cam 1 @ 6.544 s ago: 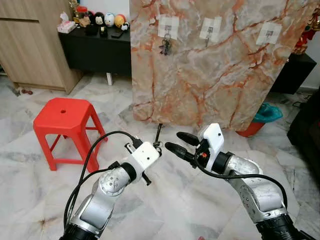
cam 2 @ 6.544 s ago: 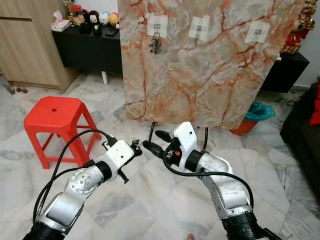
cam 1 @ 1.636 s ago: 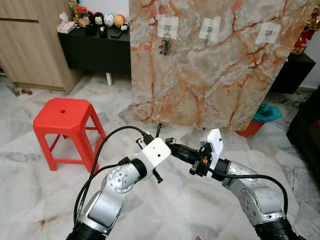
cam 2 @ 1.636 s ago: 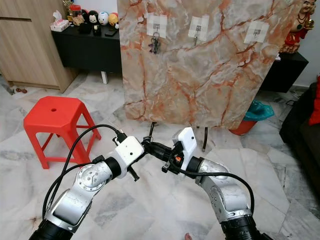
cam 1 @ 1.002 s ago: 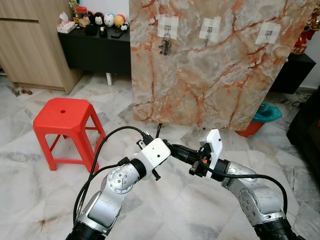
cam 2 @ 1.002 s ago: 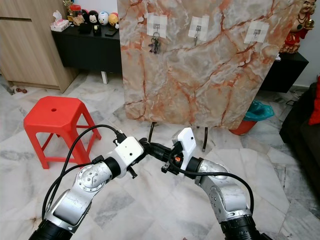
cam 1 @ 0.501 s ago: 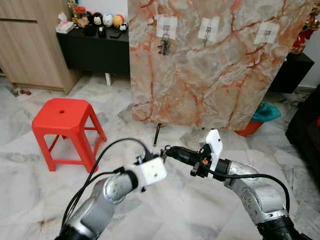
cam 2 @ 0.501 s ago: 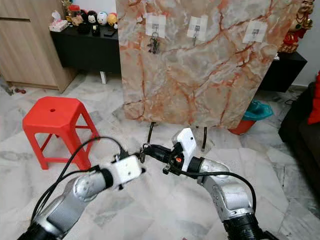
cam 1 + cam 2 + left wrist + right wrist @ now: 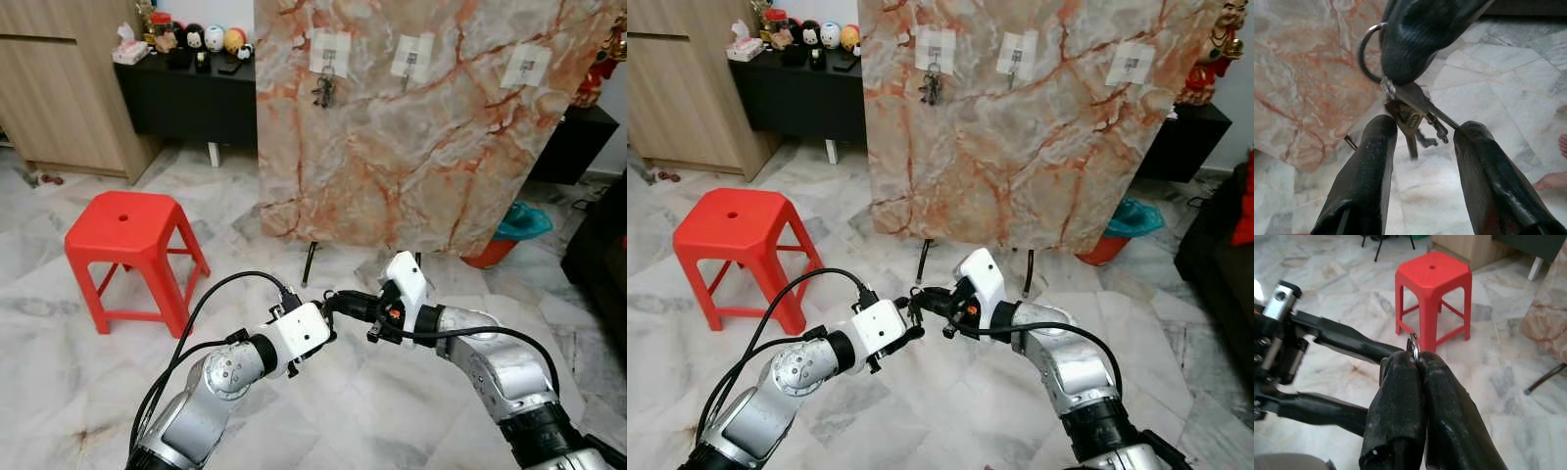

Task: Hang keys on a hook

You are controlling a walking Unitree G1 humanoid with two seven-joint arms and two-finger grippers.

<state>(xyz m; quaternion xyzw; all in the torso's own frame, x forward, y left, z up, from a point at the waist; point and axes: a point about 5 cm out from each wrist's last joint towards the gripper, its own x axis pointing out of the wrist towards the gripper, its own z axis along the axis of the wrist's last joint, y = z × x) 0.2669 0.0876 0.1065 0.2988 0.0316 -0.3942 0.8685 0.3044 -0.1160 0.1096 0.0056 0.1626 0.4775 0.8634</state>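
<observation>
The right gripper (image 9: 1418,363) pinches the metal keys (image 9: 1413,110) by their round ring. The left gripper (image 9: 1422,139) sits spread, seemingly not touching them, before the veined marble board (image 9: 421,137).

Marble board (image 9: 421,147): showing cream with rust-orange veining. Stool (image 9: 127,230): showing bright red. Floor (image 9: 59,323): showing pale grey-veined marble. Keys (image 9: 1410,110): showing silver and brass. Cabinet (image 9: 186,98): showing black.
</observation>
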